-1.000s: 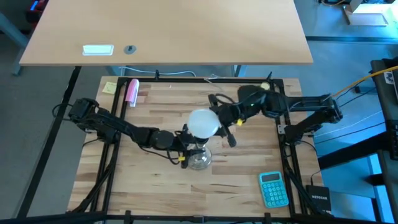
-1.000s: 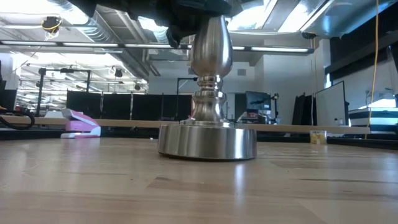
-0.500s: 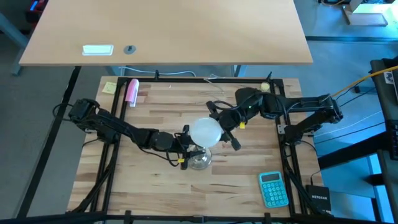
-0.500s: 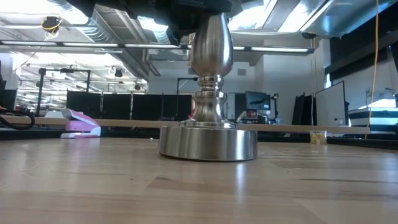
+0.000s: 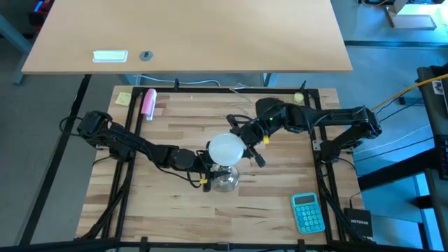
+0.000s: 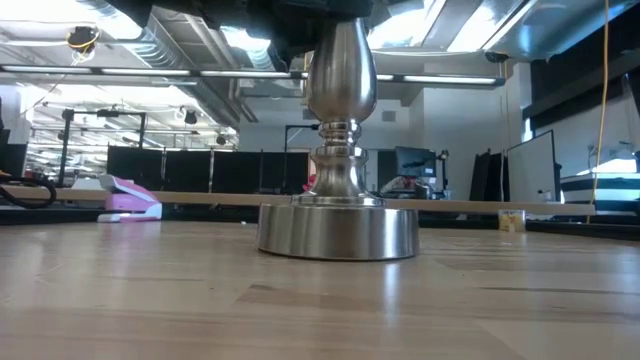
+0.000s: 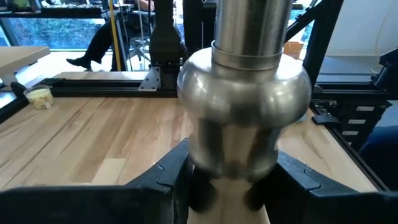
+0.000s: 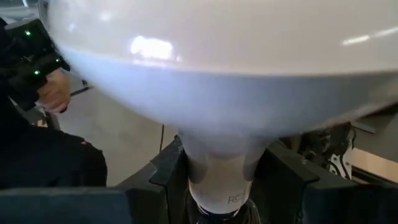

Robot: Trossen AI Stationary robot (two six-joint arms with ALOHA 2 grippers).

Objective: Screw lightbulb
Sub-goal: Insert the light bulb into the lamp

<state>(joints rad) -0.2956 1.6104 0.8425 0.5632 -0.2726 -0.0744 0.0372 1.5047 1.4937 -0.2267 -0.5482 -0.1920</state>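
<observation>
Two grippers meet at mid-table. The lightbulb [image 5: 226, 148] sits in the right gripper [image 5: 241, 143], its white globe seen from above directly over the silver lamp stand [image 5: 224, 178], covering only its top. In the right wrist view the bulb's tapered neck [image 8: 221, 165] is clamped between the two dark fingers [image 8: 165, 171], globe filling the frame above them — a firm grasp on the neck, the screw base cut off at the picture's edge.

Left gripper [image 5: 204, 168] is closed around the stand's stem: the left wrist view shows the bulging silver body [image 7: 244, 99] wedged between the fingers [image 7: 165, 177], both touching metal.

Right arm reaches in from the table's right rear, elbow bent, forearm angled toward centre. Left arm stretches low across the table from the left edge, long and nearly flat.

Low view: the stand's round base [image 6: 338, 230] rests flat on the wooden table [image 6: 150, 300], stem upright; its top and the left gripper are lost in dark shapes at the upper edge. Whether the bulb's base touches the socket cannot be told — the globe hides it from above.

A blue calculator [image 5: 307, 212] lies near the front right corner, well apart; a pink object [image 5: 148, 102] lies at the rear left. A person's legs [image 7: 102, 40] show in the room behind.
</observation>
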